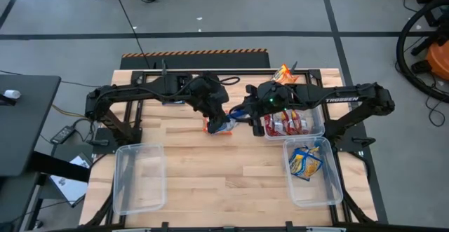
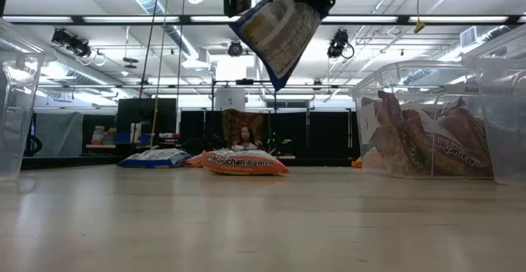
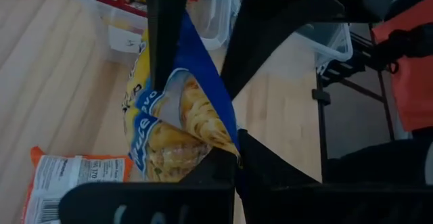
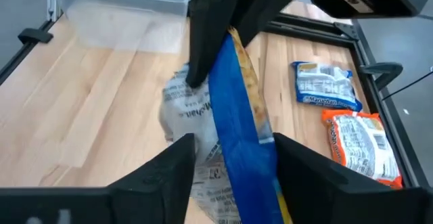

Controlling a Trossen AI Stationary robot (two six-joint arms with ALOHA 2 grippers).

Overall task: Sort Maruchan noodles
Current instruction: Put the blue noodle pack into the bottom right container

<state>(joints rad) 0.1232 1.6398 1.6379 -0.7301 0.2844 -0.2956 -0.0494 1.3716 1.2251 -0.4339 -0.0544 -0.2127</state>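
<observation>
A: Where's the blue packet (image 2: 278, 29)?

B: In the air over the middle back of the desk (image 1: 210, 169), hanging tilted between the two arms. The left hand (image 1: 219, 118) is clenched on its upper edge; in the left wrist view the blue and yellow wrapper sits pinched between the dark fingers (image 3: 166, 41).

A: And the right hand (image 4: 233, 149)?

B: It has a finger on either side of the same packet. The fingers stand apart, and I cannot tell whether they touch the wrapper.

A: What lies under it?

B: An orange packet (image 2: 245, 163) flat on the desk, right below. In the low view another blue packet (image 2: 154, 158) lies farther back to one side.

A: The bins?

B: The bin (image 1: 317, 123) by the right arm holds red packets (image 1: 284, 125). The bin (image 1: 330, 190) nearer the front on that side holds one blue and yellow packet (image 1: 305, 163). The left bin (image 1: 123, 190) has nothing in it. Two more orange packets lie at the back edge.
</observation>
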